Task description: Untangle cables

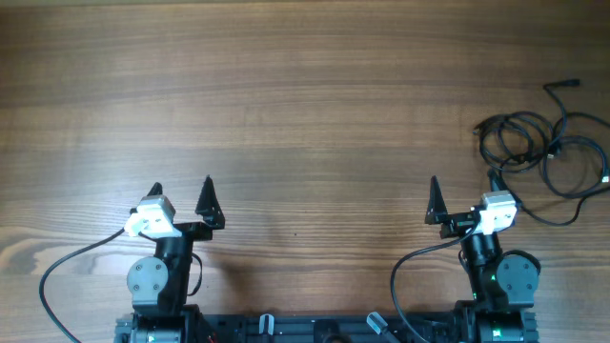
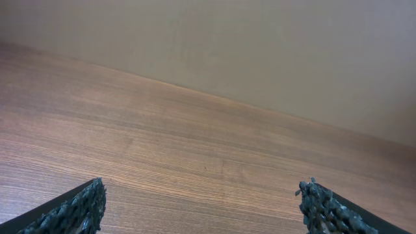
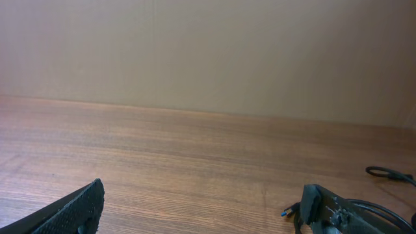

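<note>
Left side: left gripper [image 1: 181, 187] sits raised near its base, jaws apart and holding nothing. Its wrist view shows only bare wood between the two fingertips [image 2: 83, 207]. It is well apart from the work.

Centre: the table [image 1: 305, 95] is plain wood grain.

Right side: right gripper [image 1: 464, 189] has its jaws spread and is also holding nothing. I can't tell from overhead how high its outer finger is, or whether it and the nearest strand touch.

Far right: the cables [image 1: 553, 152] lie in a loose pile of overlapping black loops. One plug end trails toward the back and another strand runs to the frame's right edge. In the right wrist view a loop [image 3: 385, 173] lies on the wood past the right-hand finger.

Risks, as I judge them:
- Closing on two crossed strands at once would cinch the tangle tighter when pulled.
- Tugging rightward could drag the pile out of view, perhaps off the table.
- The outer finger could snag the near strand on any low sweep.
- The left arm may struggle to reach that far across.

Containers: none visible, so nothing is held in any.
</note>
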You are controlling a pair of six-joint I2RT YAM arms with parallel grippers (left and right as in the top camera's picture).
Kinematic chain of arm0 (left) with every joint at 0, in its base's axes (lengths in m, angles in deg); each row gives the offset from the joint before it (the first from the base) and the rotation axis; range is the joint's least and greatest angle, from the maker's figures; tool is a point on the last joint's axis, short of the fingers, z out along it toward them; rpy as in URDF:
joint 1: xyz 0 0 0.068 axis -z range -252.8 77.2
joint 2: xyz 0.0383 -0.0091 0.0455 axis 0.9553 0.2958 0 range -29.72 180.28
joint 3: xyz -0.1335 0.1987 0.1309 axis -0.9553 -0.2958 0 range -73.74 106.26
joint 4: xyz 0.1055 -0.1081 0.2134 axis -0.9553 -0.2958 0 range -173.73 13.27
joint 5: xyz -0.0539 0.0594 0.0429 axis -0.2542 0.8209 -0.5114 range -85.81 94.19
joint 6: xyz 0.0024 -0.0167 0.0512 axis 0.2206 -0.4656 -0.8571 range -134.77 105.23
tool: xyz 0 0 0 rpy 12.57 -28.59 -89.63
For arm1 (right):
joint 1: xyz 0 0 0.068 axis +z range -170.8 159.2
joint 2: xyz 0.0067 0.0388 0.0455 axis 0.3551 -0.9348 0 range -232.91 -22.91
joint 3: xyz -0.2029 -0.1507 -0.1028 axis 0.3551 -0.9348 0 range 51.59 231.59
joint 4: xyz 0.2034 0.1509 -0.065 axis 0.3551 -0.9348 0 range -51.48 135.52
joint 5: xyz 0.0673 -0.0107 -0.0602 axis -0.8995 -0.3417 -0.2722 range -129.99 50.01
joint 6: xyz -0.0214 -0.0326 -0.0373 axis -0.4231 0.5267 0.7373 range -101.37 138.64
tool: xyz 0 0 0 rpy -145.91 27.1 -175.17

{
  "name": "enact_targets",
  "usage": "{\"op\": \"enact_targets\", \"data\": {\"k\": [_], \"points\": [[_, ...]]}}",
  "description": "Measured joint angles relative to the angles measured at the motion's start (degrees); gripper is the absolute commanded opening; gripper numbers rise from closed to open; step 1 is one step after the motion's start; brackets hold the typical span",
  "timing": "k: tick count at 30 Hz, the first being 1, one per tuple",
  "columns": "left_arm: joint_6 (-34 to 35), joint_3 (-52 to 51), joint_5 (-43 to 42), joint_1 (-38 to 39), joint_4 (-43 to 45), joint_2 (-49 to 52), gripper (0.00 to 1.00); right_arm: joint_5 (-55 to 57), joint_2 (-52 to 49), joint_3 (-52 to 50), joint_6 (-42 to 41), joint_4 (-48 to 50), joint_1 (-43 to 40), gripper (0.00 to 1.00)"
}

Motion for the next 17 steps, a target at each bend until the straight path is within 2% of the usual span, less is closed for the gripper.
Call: {"op": "enact_targets", "data": {"k": [17], "points": [[0.0,0.0,0.0,0.0,0.0,0.0,1.00,0.4,0.0,0.0,0.0,0.0,0.0,1.00]]}}
